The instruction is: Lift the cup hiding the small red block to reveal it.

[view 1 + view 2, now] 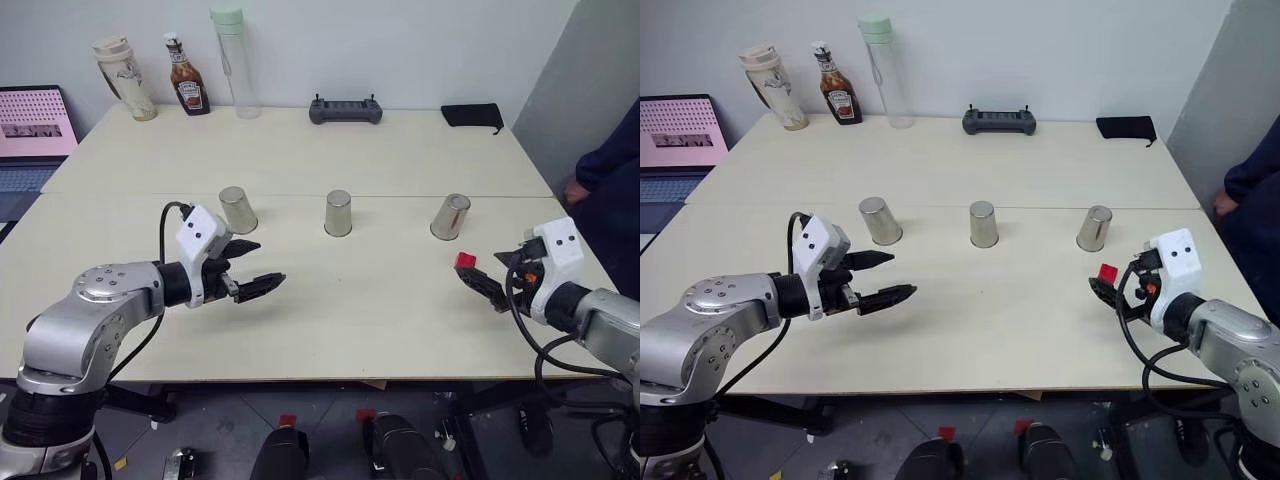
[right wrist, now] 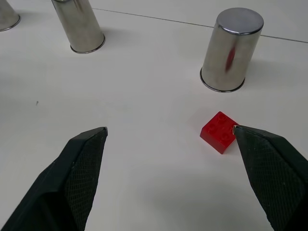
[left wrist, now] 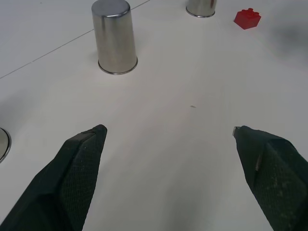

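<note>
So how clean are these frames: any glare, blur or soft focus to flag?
Right wrist view: the nearest metal cup carries a red reflection of the small red block, and the right gripper fingers look soft up close. Left wrist view: the far corner beyond the block is smeared and out of focus. Eye views: even light, faint shadows, no strong glare.

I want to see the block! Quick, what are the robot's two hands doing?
Left gripper: open, holding nothing.
Right gripper: open, holding nothing, beside the small red block.
</note>
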Motion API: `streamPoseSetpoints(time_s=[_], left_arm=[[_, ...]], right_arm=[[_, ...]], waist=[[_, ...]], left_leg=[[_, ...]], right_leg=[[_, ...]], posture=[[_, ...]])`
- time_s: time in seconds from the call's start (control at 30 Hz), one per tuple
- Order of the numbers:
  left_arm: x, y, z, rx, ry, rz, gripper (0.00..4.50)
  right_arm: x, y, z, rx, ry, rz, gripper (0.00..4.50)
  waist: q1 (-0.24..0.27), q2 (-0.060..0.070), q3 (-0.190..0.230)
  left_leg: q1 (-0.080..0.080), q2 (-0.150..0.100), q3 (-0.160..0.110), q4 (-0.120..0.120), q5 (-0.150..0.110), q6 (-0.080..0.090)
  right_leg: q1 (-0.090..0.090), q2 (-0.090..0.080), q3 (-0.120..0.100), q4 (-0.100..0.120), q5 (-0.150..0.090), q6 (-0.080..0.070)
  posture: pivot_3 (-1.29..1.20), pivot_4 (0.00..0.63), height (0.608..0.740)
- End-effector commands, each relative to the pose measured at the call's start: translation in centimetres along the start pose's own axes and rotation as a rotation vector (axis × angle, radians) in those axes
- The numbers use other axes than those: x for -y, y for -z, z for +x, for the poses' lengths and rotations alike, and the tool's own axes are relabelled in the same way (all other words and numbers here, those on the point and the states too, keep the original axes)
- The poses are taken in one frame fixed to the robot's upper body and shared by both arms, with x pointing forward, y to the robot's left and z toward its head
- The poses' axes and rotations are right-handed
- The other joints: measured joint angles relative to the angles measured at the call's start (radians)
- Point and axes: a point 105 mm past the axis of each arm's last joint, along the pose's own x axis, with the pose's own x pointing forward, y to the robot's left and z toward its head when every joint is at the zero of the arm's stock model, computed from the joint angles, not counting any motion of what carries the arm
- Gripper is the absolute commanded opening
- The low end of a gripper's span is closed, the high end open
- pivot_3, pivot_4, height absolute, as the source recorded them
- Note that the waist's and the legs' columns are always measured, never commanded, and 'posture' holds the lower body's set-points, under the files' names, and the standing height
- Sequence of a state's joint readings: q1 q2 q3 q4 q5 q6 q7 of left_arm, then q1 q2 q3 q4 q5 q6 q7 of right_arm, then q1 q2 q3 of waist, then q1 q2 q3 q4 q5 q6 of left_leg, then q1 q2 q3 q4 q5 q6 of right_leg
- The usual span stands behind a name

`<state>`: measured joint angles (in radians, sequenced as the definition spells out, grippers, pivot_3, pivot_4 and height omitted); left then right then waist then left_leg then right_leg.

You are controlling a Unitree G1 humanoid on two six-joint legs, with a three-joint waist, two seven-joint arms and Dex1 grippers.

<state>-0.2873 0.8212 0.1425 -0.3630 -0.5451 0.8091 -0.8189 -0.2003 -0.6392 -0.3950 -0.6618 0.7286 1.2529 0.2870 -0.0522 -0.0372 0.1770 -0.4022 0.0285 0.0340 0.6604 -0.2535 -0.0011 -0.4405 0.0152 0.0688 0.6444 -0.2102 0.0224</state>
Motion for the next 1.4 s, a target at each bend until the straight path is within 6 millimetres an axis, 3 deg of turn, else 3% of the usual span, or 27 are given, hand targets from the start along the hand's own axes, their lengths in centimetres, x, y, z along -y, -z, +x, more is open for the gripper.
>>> streamPoseSetpoints(time_s=[0.03, 1.4], left_arm=[[0.06, -0.77, -0.19, 0.021, 0.002, 0.042, 4.5], [-0.31, -1.35, 0.24, 0.028, 0.021, 0.046, 4.5]], right_arm=[[-0.12, -1.22, -0.38, 0.047, -0.005, -0.032, 4.44], [-0.1, -1.11, -0.3, 0.047, -0.004, -0.028, 4.44]], waist=[[0.0, 0.0, 0.0], [0.002, 0.0, 0.0]], left_leg=[[0.0, 0.0, 0.0, 0.0, 0.0, 0.0], [0.0, 0.0, 0.0, 0.0, 0.0, 0.0]], right_leg=[[0.0, 0.0, 0.0, 0.0, 0.0, 0.0], [0.0, 0.0, 0.0, 0.001, 0.0, 0.0]], posture=[[0.0, 0.15, 0.74], [0.0, 0.15, 0.74]])
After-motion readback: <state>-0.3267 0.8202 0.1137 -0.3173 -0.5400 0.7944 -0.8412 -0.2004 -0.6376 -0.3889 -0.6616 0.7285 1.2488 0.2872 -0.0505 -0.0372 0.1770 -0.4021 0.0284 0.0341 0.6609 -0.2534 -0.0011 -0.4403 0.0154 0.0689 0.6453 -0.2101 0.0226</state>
